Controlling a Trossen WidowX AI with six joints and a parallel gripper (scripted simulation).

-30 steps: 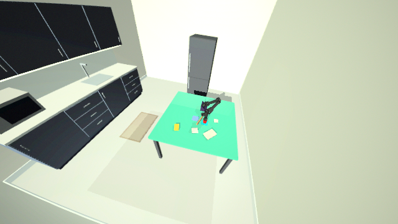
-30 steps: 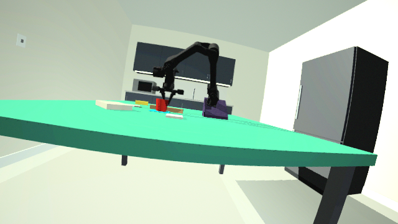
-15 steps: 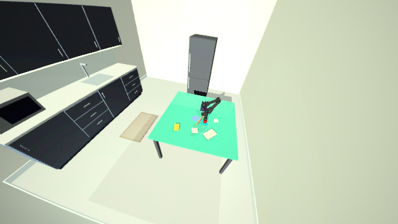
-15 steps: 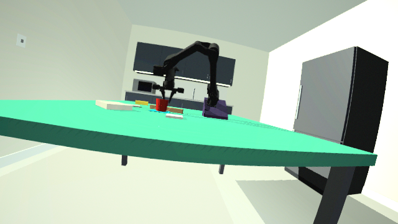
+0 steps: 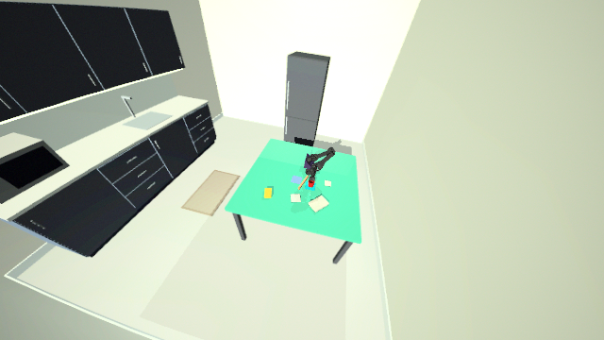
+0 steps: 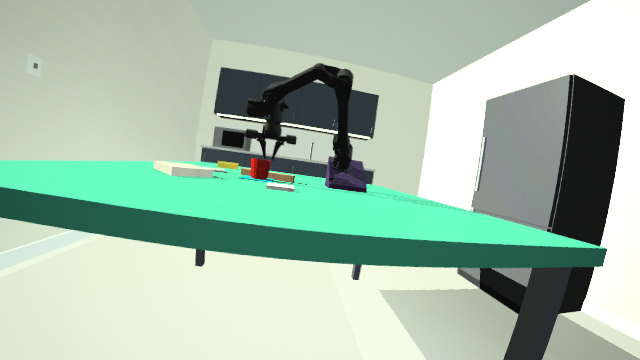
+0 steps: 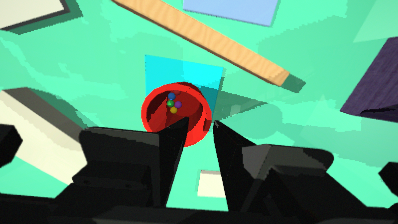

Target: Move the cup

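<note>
The red cup (image 5: pixel 311 184) (image 6: pixel 259 169) (image 7: pixel 150 112) stands upright on the cyan pad (image 6: pixel 245 178) (image 7: pixel 170 70). Several small marbles (image 7: pixel 173 103), blue, green, purple and yellow, lie inside it. The other pad, light blue (image 5: pixel 296 179) (image 7: pixel 230 10), lies flat beyond the wooden bar and bears nothing. My gripper (image 6: pixel 269 159) (image 7: pixel 201 122) is open, with a modest gap between its fingertips. The tips are at rim height, at one side of the cup; in the wrist view one tip overlaps the cup's mouth and the other is just outside the rim. Whether either touches the cup is unclear.
A wooden bar (image 5: pixel 303 182) (image 6: pixel 282 177) (image 7: pixel 215 45) lies between the pads. A large cream slab (image 5: pixel 319 203) (image 6: pixel 187 169), small white tiles (image 5: pixel 327 183) (image 5: pixel 295 198), a yellow block (image 5: pixel 268 193) (image 6: pixel 227 165) and a purple block (image 6: pixel 346 175) (image 7: pixel 375 90) also lie on the table.
</note>
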